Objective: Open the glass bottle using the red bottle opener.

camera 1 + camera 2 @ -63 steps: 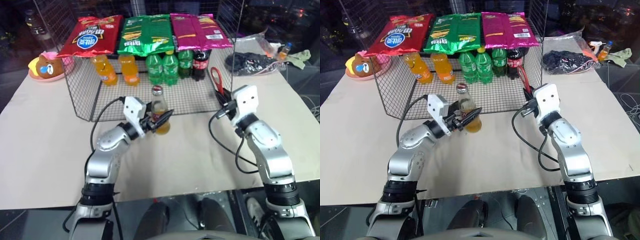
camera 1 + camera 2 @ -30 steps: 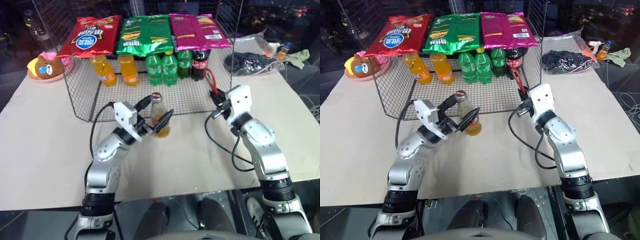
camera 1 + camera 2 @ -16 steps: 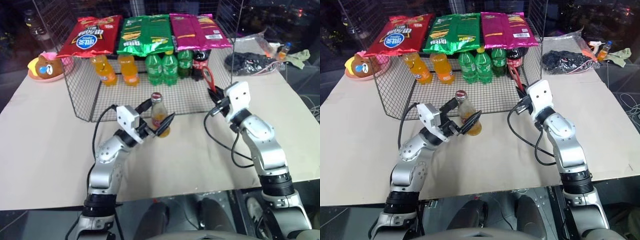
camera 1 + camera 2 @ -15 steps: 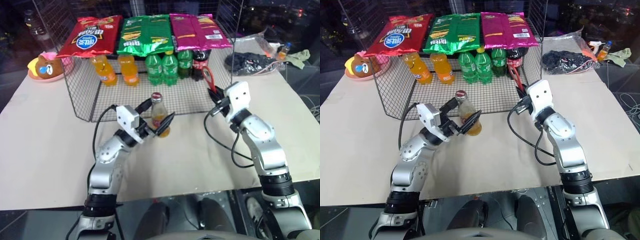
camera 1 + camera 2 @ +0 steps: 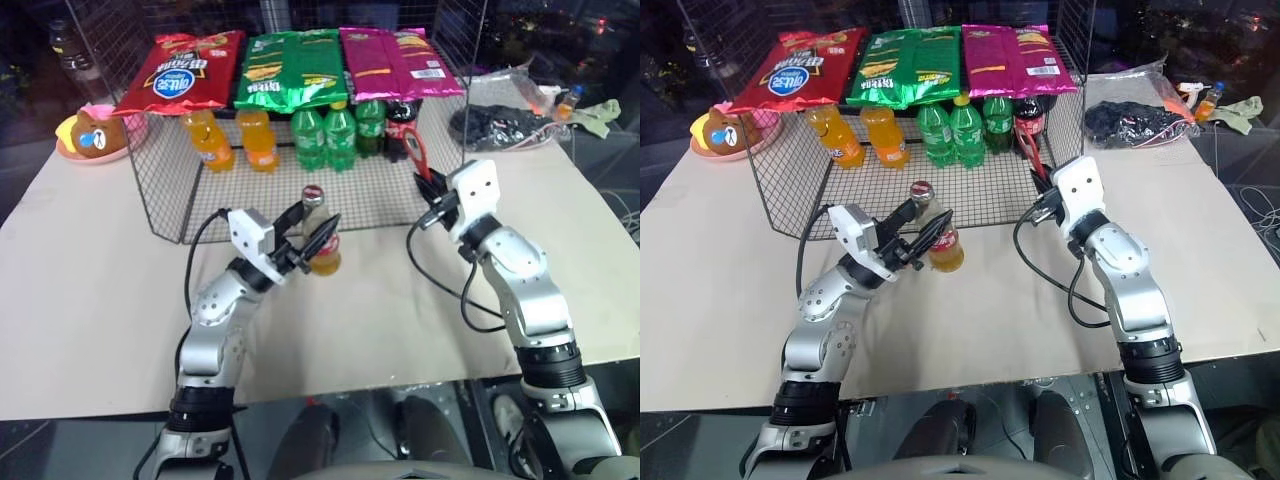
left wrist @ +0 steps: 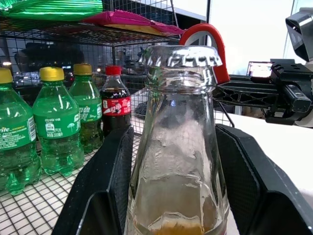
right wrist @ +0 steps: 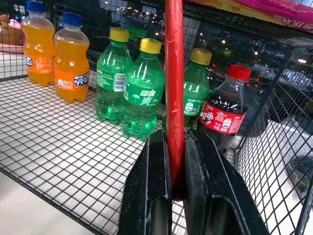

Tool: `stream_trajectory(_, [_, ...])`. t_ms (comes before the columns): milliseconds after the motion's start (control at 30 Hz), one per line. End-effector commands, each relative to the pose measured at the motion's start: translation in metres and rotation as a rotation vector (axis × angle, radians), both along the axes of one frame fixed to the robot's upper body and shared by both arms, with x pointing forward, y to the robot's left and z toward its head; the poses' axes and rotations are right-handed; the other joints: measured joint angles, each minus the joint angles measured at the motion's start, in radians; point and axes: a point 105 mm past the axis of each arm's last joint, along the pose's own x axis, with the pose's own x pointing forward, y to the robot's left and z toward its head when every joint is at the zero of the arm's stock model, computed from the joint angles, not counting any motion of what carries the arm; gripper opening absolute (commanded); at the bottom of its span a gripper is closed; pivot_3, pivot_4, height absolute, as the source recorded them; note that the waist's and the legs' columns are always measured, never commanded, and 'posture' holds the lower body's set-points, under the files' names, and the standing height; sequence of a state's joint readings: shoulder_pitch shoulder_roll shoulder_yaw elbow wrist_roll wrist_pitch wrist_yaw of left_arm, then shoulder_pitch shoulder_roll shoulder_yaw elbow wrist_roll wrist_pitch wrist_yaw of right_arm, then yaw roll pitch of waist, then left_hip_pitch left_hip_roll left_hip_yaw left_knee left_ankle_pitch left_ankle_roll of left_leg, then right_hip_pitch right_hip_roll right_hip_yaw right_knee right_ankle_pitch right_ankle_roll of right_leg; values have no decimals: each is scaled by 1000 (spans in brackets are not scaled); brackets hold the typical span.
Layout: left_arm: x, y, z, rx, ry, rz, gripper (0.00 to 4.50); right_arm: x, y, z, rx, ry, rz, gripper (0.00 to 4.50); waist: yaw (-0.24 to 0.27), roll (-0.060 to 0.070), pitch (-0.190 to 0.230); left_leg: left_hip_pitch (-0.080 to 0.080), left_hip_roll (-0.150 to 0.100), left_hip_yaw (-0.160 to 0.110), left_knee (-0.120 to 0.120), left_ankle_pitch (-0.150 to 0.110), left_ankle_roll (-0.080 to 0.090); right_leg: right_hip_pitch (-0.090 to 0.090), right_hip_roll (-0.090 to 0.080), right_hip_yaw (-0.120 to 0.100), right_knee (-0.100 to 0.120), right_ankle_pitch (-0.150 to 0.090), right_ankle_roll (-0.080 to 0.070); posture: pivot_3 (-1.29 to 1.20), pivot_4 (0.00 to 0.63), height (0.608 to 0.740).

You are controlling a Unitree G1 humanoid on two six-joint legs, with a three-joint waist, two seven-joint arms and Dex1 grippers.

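Two pincers work just before the wire rack (image 5: 180, 190), bare surface (image 5: 90, 300) on every side. The glass bottle (image 5: 318, 232) stands upright on that surface; the left pincer (image 5: 312, 232) has narrowed slightly and now grips the bottle. The right pincer (image 5: 432, 196) stays clamped on the red bottle opener (image 5: 417, 152), upright, near the rack's right front corner.

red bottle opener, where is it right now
The red bottle opener stands upright, clamped in the right gripper, at the wire rack's right front corner, right of the glass bottle.
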State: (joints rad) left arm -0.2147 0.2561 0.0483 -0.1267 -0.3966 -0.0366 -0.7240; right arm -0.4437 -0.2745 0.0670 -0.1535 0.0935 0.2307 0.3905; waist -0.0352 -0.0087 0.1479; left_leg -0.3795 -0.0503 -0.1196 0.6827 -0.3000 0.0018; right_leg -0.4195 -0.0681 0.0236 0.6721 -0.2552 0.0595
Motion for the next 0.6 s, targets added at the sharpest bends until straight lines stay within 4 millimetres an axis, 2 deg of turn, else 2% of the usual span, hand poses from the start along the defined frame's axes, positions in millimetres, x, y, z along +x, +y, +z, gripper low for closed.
stream_trajectory(33, [-2,0,0,12,-10,-10,2009,-12,24,18,-54,-113,84,0,-1,0,0,0,0,0,0,0,0,0,0,0,0,0,0,0,150,740])
stream_trajectory(100, [-2,0,-1,19,-7,-7,2009,-20,41,14,-119,-154,140,0,-2,0,0,0,0,0,0,0,0,0,0,0,0,0,0,0,150,740])
stream_trajectory(300, [0,-1,-2,25,-5,-3,2009,-36,69,3,-247,-256,240,0,0,0,0,0,0,0,0,0,0,0,0,0,0,0,0,0,150,740])
stream_trajectory(467, [2,-3,-3,26,0,-5,2009,-41,81,4,-318,-366,267,0,0,0,0,1,0,0,0,0,0,0,0,-1,0,0,0,0,150,740])
stream_trajectory(600, [3,-6,-4,22,3,-8,2009,-37,84,-2,-367,-408,264,0,0,0,0,1,0,0,0,0,0,1,0,0,0,0,0,0,150,740])
